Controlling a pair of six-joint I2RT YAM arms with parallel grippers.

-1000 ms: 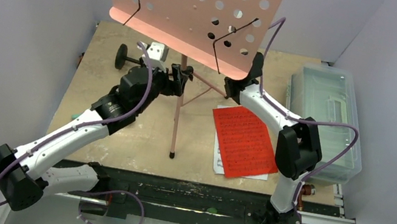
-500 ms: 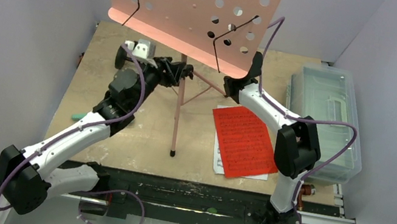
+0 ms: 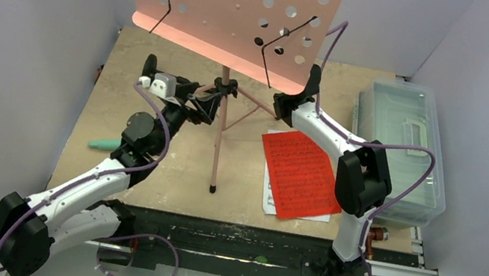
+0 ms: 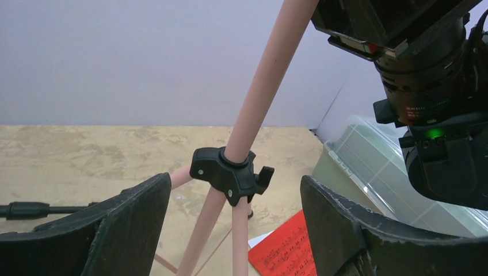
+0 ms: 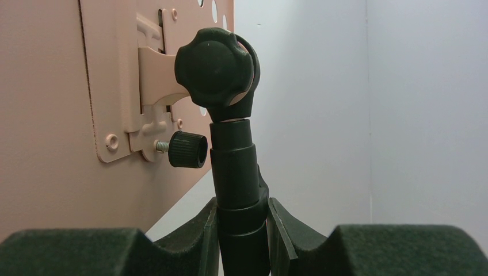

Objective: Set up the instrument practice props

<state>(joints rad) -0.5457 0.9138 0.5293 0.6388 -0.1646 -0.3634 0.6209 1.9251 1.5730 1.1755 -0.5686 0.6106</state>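
The pink perforated music stand (image 3: 234, 7) stands mid-tabletop (image 3: 167, 170). The right gripper (image 5: 241, 221) is clamped on its black upper post (image 5: 233, 155) just under the desk. The left gripper (image 4: 235, 183) is spread wide around the black tripod collar (image 4: 221, 169), not touching it. The red sheet-music pages (image 3: 299, 174) lie right of the legs.

The worn tan table (image 3: 242, 176) bears the pink tripod music stand (image 3: 217, 148) on its feet near the middle. Toward the right, a red sheet-music page (image 3: 299, 174) overlaps a white page (image 3: 268, 201). A clear lidded box (image 3: 401, 116) sits along the right edge and a teal tube (image 3: 102, 145) lies at the left edge. A small black round-base stand (image 3: 151, 65) lies near the far-left corner.
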